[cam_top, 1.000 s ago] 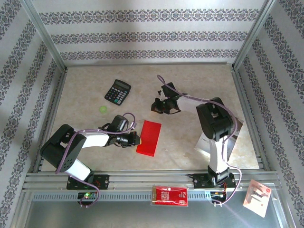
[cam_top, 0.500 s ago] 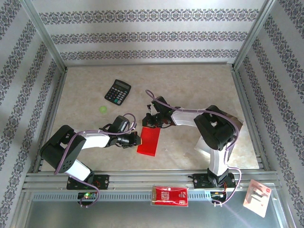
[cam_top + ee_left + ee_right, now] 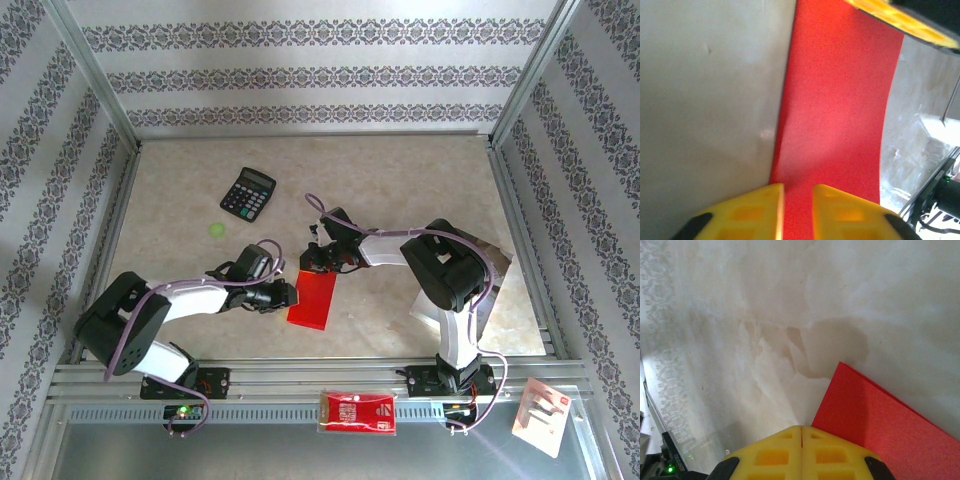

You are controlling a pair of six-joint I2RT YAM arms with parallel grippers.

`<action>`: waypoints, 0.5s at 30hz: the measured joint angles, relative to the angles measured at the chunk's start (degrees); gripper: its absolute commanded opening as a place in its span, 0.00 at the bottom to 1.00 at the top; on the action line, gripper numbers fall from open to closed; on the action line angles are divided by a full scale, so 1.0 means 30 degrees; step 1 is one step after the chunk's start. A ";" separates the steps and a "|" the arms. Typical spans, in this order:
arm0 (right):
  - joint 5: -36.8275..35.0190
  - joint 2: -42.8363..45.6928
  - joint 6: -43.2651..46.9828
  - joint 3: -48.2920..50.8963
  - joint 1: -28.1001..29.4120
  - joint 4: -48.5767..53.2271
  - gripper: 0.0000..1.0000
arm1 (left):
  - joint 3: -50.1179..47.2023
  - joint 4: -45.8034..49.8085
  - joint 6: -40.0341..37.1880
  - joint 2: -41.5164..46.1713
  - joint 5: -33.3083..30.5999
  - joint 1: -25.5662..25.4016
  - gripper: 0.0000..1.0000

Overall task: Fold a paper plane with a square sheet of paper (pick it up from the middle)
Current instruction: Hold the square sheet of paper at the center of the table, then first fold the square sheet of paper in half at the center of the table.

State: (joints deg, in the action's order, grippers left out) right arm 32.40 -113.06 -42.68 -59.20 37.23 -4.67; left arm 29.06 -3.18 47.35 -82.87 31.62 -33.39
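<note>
A red-and-white rectangular packet (image 3: 357,411) lies on the near rail, with a white card (image 3: 540,415) at the rail's right end. On the beige marbled tabletop (image 3: 400,180), the thin bright red sheet of paper (image 3: 312,300), a long rectangle in outline, lies flat between the arms. The left gripper (image 3: 287,295) sits at its left edge. The right gripper (image 3: 318,260) is at its far left corner; a second ago it hovered farther back, just beyond the paper's far edge. The left wrist view shows that gripper's yellow fingers (image 3: 747,215) narrowly parted over the paper. The right wrist view shows jaws pressed together on nothing, just beside the corner. A grey booklet (image 3: 497,268) lies under the right arm. Farther off are a small green dot (image 3: 216,230) and a black calculator (image 3: 247,193), well apart from the paper.
</note>
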 measured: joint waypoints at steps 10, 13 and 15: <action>0.0444 0.0007 0.0299 0.0408 -0.0124 -0.0794 0.00 | 0.1800 0.0918 -0.0707 0.0087 -0.0481 0.0568 0.00; 0.0452 0.0007 0.0299 0.0415 -0.0124 -0.0823 0.00 | 0.2266 0.0780 -0.0780 -0.1166 -0.0466 0.0685 0.00; 0.0452 0.0007 0.0299 0.0415 -0.0124 -0.0823 0.00 | 0.2397 0.0743 -0.0823 -0.1902 -0.0386 0.0707 0.00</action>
State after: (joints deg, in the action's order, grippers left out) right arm 33.76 -113.03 -41.78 -57.95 36.86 -7.14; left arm 36.25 -0.95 44.88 -88.58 30.46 -31.27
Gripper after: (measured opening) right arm 0.050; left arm 0.038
